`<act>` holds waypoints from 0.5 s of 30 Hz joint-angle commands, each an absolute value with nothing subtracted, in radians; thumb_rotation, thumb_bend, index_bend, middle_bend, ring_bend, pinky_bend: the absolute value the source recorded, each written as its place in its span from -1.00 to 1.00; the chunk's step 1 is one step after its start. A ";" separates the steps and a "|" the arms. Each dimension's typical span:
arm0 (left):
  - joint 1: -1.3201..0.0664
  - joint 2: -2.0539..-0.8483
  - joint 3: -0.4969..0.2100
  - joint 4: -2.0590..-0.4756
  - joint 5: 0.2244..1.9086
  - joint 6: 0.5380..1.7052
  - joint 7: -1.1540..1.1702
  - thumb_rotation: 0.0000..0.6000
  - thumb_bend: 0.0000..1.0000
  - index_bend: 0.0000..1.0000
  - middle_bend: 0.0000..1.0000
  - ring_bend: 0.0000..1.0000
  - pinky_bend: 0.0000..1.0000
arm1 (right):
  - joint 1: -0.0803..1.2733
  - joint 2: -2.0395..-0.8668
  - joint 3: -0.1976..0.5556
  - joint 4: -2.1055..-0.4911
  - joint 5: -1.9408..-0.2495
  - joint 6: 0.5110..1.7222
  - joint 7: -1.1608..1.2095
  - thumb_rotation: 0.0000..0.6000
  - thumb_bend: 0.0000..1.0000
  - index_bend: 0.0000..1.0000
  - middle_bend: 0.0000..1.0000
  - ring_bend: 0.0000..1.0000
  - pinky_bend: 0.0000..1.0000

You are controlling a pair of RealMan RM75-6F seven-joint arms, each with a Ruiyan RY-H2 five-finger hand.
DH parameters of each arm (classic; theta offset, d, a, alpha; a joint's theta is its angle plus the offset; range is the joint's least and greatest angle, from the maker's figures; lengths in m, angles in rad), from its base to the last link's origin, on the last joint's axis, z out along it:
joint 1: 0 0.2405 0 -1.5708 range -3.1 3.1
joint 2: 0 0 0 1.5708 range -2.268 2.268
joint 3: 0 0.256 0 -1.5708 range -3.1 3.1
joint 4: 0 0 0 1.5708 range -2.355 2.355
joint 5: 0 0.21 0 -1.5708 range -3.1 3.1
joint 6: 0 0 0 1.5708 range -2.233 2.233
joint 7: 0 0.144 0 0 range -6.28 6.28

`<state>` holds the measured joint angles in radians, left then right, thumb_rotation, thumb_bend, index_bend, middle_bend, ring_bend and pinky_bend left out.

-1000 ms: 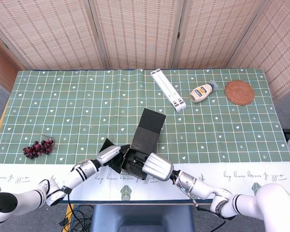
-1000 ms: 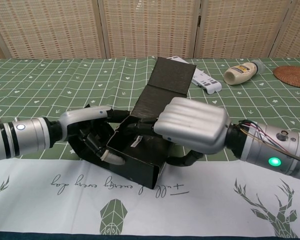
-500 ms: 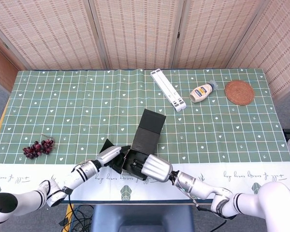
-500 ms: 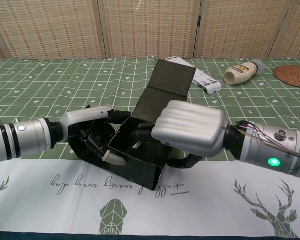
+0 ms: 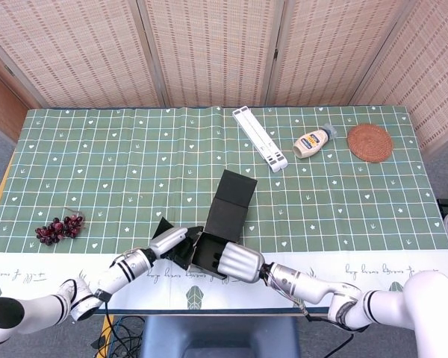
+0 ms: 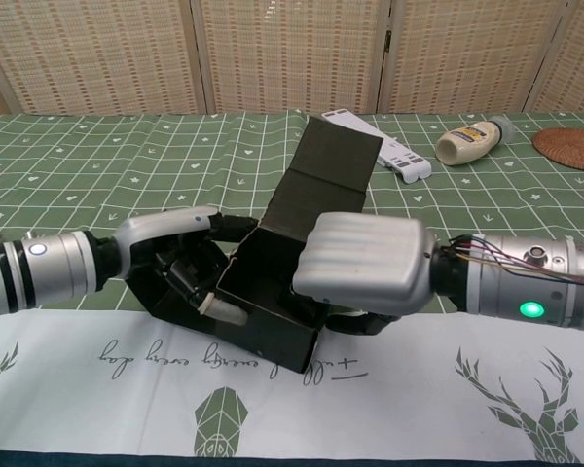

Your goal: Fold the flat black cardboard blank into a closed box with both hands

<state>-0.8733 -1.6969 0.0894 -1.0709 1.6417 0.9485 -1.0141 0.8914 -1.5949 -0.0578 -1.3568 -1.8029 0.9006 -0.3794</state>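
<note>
The black cardboard box (image 5: 225, 201) stands partly folded near the table's front edge, its lid flap (image 6: 323, 173) rising up and back. My left hand (image 5: 169, 242) grips the box's left side flap, thumb at the front wall and fingers (image 6: 210, 304) over the back. My right hand (image 5: 236, 264) covers the right side of the box body. In the chest view this right hand (image 6: 362, 267) has its fingers curled over the top edge and its thumb under the right wall. The box's inside is partly visible left of the right hand.
A bunch of dark grapes (image 5: 58, 227) lies at the front left. At the back right are a white folding stand (image 5: 260, 139), a mayonnaise bottle (image 5: 313, 142) and a woven coaster (image 5: 369, 142). The green tablecloth's white border (image 6: 389, 389) runs along the front edge.
My right hand has moved lower and curled its fingers, leaving more of the interior visible. The box body and lid flap have kept about the same angle. The left hand has barely moved.
</note>
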 commanded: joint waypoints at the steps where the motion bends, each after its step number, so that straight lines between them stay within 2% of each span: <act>1: -0.874 -1.694 0.091 -1.077 1.644 0.948 -1.016 1.00 -0.85 -0.58 -0.53 0.54 0.76 | 0.904 -1.583 -0.059 -1.369 -1.801 0.881 -0.382 1.00 0.03 0.07 0.10 0.53 1.00; 4: -0.874 -1.691 0.092 -1.085 1.644 0.948 -1.019 1.00 -0.85 -0.58 -0.53 0.59 0.76 | 0.912 -1.574 -0.057 -1.379 -1.796 0.868 -0.377 1.00 0.08 0.20 0.27 0.54 1.00; 8: -0.874 -1.689 0.092 -1.093 1.643 0.945 -1.026 1.00 -0.85 -0.58 -0.53 0.44 0.76 | 0.919 -1.567 -0.053 -1.388 -1.790 0.860 -0.370 1.00 0.16 0.39 0.50 0.55 1.00; 11: -0.874 -1.689 0.092 -1.098 1.641 0.943 -1.028 1.00 -0.85 -0.58 -0.53 0.33 0.76 | 0.922 -1.562 -0.054 -1.393 -1.790 0.858 -0.366 1.00 0.22 0.46 0.57 0.56 1.00; 15: -0.876 -1.689 0.092 -1.104 1.640 0.936 -1.035 1.00 -0.85 -0.58 -0.53 0.34 0.76 | 0.924 -1.559 -0.054 -1.396 -1.789 0.859 -0.362 1.00 0.25 0.54 0.63 0.56 1.00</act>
<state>-0.8761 -1.6888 0.0916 -1.1032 1.6403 0.9367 -1.0348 0.9244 -1.5585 -0.0543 -1.3960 -1.7893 0.8589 -0.3617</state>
